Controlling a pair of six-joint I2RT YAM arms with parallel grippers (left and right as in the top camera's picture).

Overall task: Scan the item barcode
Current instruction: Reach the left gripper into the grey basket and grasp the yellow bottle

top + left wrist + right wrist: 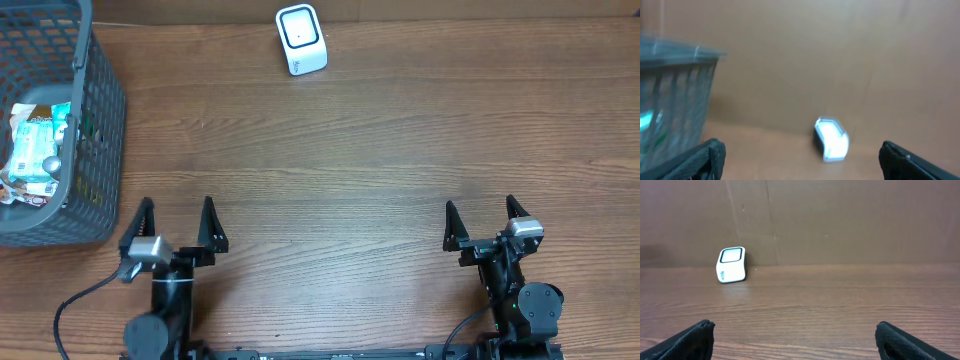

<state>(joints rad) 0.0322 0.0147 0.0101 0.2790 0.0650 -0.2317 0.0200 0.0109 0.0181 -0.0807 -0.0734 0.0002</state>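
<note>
At the far edge — white scanner (301, 40); gray basket (100, 120) at left.

open tabletop (380, 150) up to the scanner (301, 40); basket (100, 120) along the left edge

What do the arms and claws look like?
Black throughout: left arm, right arm. The left claw and right claw each have two black, pointed, wedge-shaped fingers. A silver-grey block sits at each wrist. A black cable loops off the left arm's base.
</note>
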